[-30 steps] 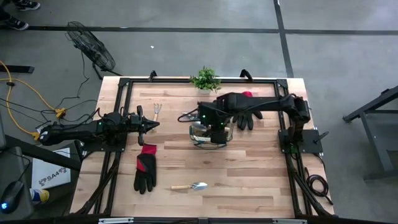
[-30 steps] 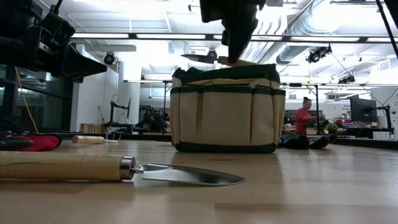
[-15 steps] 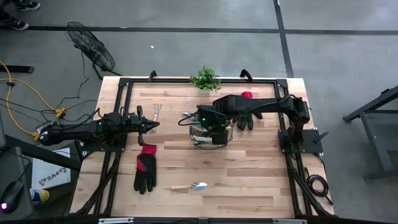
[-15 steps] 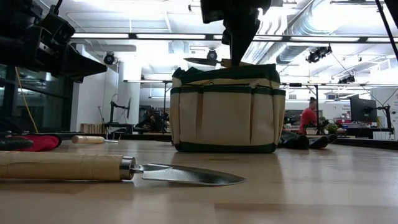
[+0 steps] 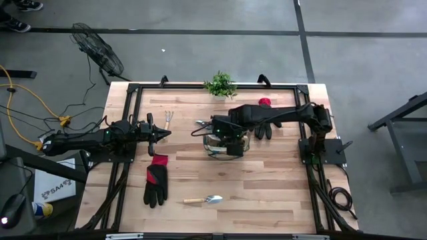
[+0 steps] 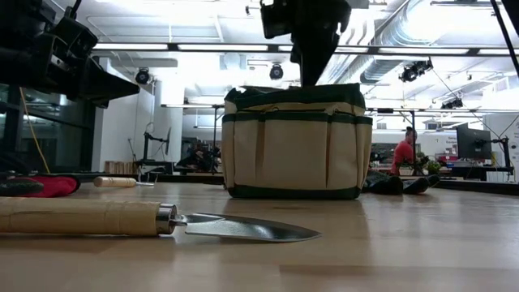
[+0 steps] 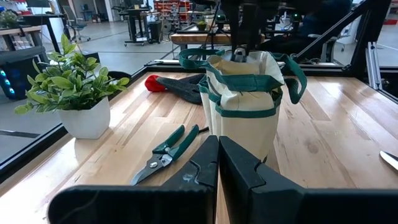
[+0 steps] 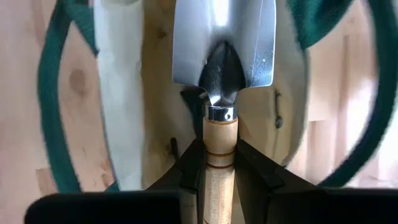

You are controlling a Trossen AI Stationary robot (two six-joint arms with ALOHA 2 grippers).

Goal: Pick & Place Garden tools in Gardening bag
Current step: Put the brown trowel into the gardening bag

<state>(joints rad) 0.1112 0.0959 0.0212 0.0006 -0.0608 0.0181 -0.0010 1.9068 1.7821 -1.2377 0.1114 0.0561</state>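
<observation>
Lowered since a second ago, the right gripper point(image 6: 308, 69) now carries its trowel point(image 8: 222, 46) roughly level into the mouth of the gardening bag point(image 6: 293, 142).

Nearest the low camera, a second trowel point(image 6: 154, 221) lies on the bench point(image 5: 267, 180): wood handle, thin steel blade, rigid and light, best taken mid-handle, since the polished blade would likely slip. Beside it lies a black glove point(image 5: 156, 184), soft and limp, which wants a pinch at the cuff. Mid-bench, the right gripper is clamped on the held trowel's wooden handle just below the ferrule. Pruning shears point(image 7: 166, 153) lie closed beside the soft-walled bag, which may sag. The left gripper point(image 5: 160, 135) waits closed and empty near a small rake point(image 5: 169, 119). Farther back lies another glove point(image 5: 267, 124).
</observation>
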